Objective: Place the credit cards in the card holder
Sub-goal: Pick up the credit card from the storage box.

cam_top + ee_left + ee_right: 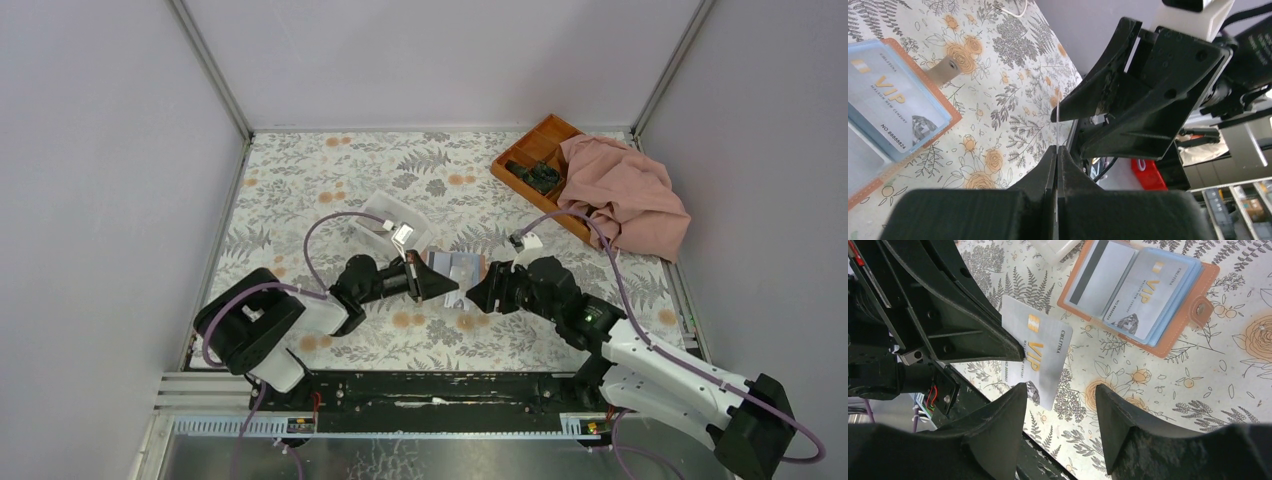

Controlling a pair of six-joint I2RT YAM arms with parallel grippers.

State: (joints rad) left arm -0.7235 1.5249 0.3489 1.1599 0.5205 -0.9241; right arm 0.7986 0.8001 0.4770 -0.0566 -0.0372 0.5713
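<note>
**Credit card pinched in left end effector, holder just beyond**

Credit card (1035,357) sat clamped by one edge in the left end effector (1057,152), whose fingers were closed flat on it. It was tilted and looked clear of the desk (300,180). Right end effector (1058,391) faced it with fingers spread wide and nothing in them, the card's free end reaching toward that gap. Card holder (1200,292) lay open and flat on the desk just past both sets of fingertips, on the side away from the bases. Its long axis ran left-right, with other cards (1143,295) already sleeved. Both arms were about equally near it. My read: the next move hinged on passing the card from the left end effector to the right.
</note>
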